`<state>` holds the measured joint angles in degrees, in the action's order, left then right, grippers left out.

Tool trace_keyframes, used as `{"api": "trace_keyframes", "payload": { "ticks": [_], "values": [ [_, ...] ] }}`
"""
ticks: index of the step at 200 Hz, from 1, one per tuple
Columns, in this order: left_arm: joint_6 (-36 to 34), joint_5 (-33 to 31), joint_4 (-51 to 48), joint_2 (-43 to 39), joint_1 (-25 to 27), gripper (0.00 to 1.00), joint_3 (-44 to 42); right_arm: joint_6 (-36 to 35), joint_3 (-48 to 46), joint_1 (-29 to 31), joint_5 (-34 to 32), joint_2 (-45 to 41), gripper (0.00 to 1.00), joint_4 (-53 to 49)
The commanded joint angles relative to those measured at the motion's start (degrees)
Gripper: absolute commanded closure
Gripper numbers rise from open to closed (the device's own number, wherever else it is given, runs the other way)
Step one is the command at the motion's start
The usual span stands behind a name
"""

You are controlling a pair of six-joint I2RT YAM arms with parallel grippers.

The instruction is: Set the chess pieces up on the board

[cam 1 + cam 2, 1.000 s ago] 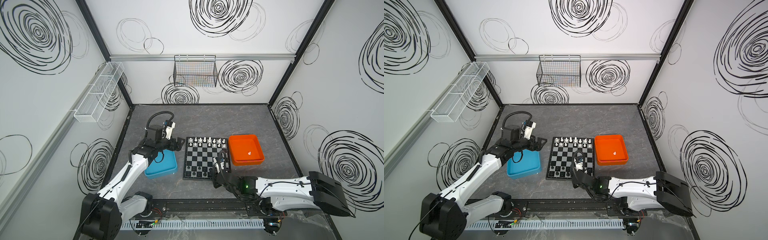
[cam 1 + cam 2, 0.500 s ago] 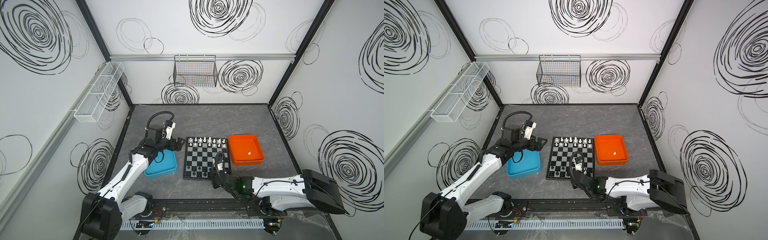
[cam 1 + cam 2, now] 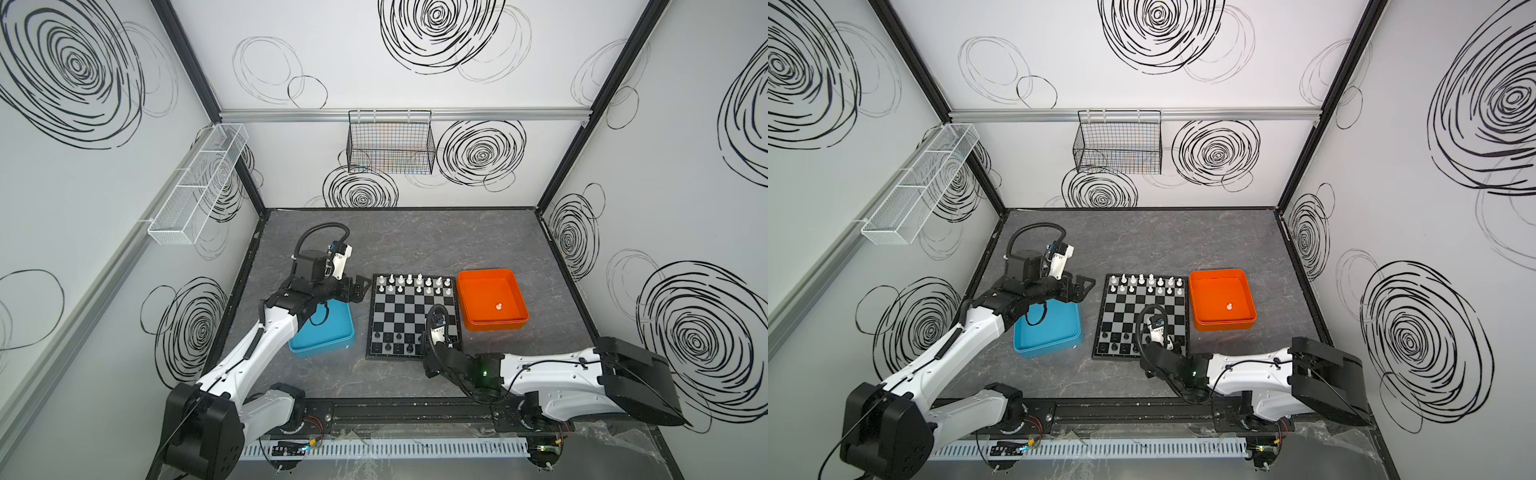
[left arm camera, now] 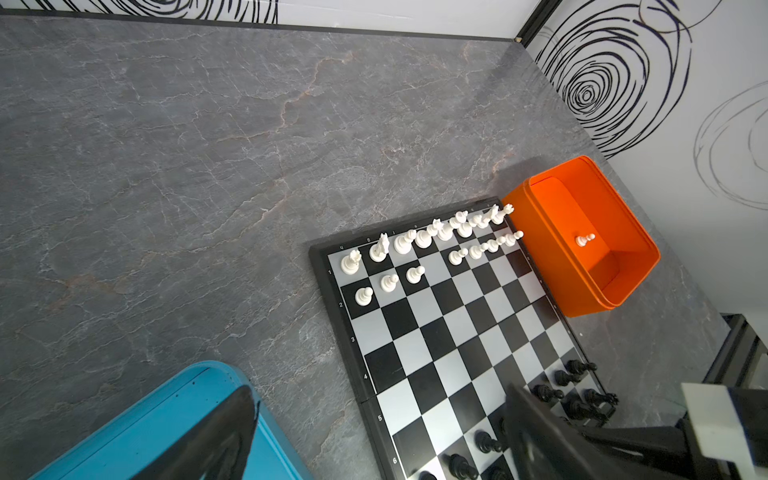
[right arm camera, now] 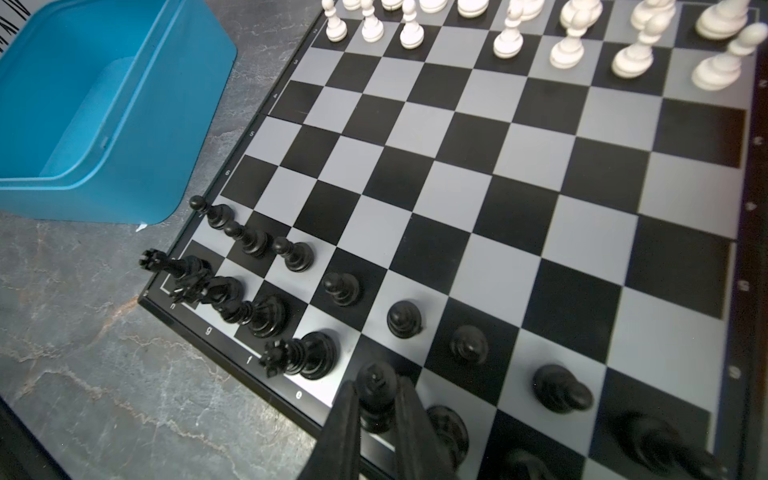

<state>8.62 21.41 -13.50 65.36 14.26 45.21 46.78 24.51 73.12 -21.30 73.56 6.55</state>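
A black piece (image 5: 376, 388) stands upright between the two fingers (image 5: 347, 419) of the right gripper (image 5: 376, 409). The fingers are drawn in against its sides, gripping it. Whether its base rests on the square beneath cannot be told. The piece is in the nearest row of the board (image 5: 498, 187), next to the other black chessmen (image 5: 303, 355) lined up along that edge. A row of black pawns (image 5: 340, 286) stands one rank further in.

In both top views the right gripper (image 3: 441, 344) (image 3: 1162, 338) is low over the board's near edge, right of the middle, and largely hidden under its own wrist.

The board (image 3: 409, 316) lies flat on the grey table (image 3: 415, 241). White chessmen (image 3: 411, 284) stand in its two far rows. The left wrist view shows the white pawn row (image 4: 476, 250) with one square unfilled.

An orange tray (image 3: 494, 326) sits just beside the board's right edge. A single white pawn (image 3: 499, 307) is inside it, standing upright.

A blue tray (image 3: 320, 351) sits just beside the board's left edge. The left gripper (image 3: 357, 289) hovers over the tray's far corner, near the board's far left corner. In the left wrist view its fingers (image 4: 224, 432) are spread wide apart and hold nothing.
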Motion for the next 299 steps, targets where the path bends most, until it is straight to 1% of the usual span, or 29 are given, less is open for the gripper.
{"api": "trace_keyframes", "payload": {
  "ticks": [1,167,217,299],
  "values": [
    [0.42,0.68,2.2,0.57,0.21,0.04,-0.39,0.95,1.06,0.26,-2.0,0.68,0.82,0.4],
    [0.62,0.87,2.52,1.65,0.68,0.04,-0.3,-0.29,0.98,0.13,-2.45,1.08,0.81,1.71],
    [0.73,0.74,2.6,1.87,0.98,0.04,-0.32,-0.54,1.23,0.11,-2.17,1.51,0.75,1.79],
    [0.88,0.92,2.78,1.96,1.27,0.04,-0.3,-0.97,1.42,0.7,-2.35,0.97,0.7,1.48]
  ]
}}
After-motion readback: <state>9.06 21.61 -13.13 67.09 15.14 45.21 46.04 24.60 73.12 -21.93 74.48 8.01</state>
